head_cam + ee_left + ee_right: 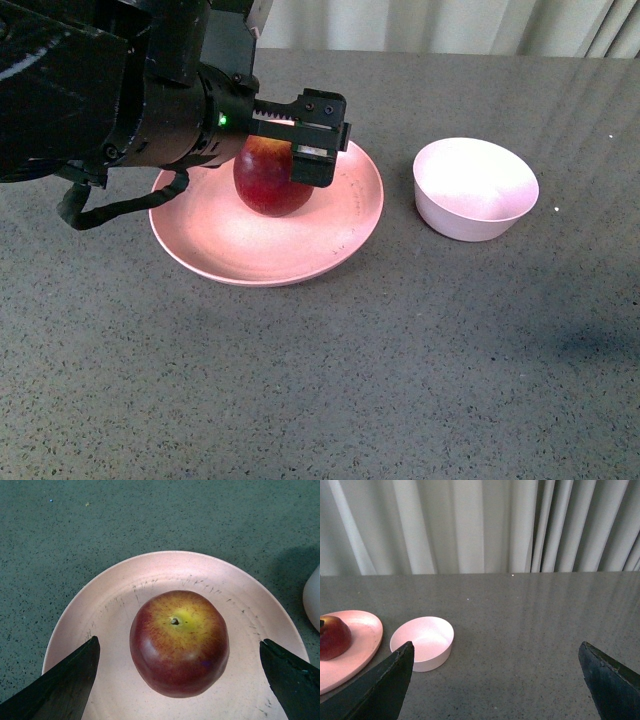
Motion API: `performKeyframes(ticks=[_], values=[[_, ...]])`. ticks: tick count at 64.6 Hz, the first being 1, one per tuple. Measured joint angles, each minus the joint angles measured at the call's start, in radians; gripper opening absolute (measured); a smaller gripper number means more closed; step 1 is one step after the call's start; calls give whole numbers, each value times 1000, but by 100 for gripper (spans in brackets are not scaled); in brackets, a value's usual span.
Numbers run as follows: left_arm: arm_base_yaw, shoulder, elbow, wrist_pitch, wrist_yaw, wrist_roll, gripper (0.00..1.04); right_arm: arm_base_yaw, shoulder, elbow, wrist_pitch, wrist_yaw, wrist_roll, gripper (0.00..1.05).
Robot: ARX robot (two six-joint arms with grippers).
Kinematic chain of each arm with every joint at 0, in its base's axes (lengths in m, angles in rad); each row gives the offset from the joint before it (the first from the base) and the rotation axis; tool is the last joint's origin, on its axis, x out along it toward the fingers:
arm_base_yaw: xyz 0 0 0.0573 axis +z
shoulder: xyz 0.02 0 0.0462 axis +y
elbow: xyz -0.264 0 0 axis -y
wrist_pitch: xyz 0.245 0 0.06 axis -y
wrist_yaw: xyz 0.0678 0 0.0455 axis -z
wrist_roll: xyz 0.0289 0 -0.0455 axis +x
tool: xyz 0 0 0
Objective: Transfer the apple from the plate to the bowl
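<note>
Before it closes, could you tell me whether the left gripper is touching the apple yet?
Apart. In the left wrist view the left gripper is open around the apple, with bare plate showing between each finger and the fruit.

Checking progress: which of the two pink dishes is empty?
The small deep bowl on the right; the wide shallow plate holds the apple.

The robot's black left arm point(120, 100) reaches in from the left, and its black 2-fingered left gripper point(300, 160) is lowered with jaws spread wide. The black right gripper point(495, 645) also gapes, its 2 fingers point(385, 690) well apart.
</note>
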Motion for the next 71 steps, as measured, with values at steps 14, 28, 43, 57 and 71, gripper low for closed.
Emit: performKeyframes(ticks=[14, 28, 43, 57, 71], values=[[-14, 49, 46, -37, -1, -6, 96, 0, 0, 0, 0, 0, 0, 96], [-17, 103, 108, -76, -5, -13, 96, 0, 0, 0, 0, 0, 0, 96], [-17, 142, 166, -113, -18, -21, 96, 0, 0, 0, 0, 0, 0, 96], [-18, 162, 190, -135, -27, -29, 93, 0, 0, 0, 0, 0, 0, 96], [-20, 166, 198, -143, -34, -38, 71, 0, 0, 0, 0, 0, 0, 96]])
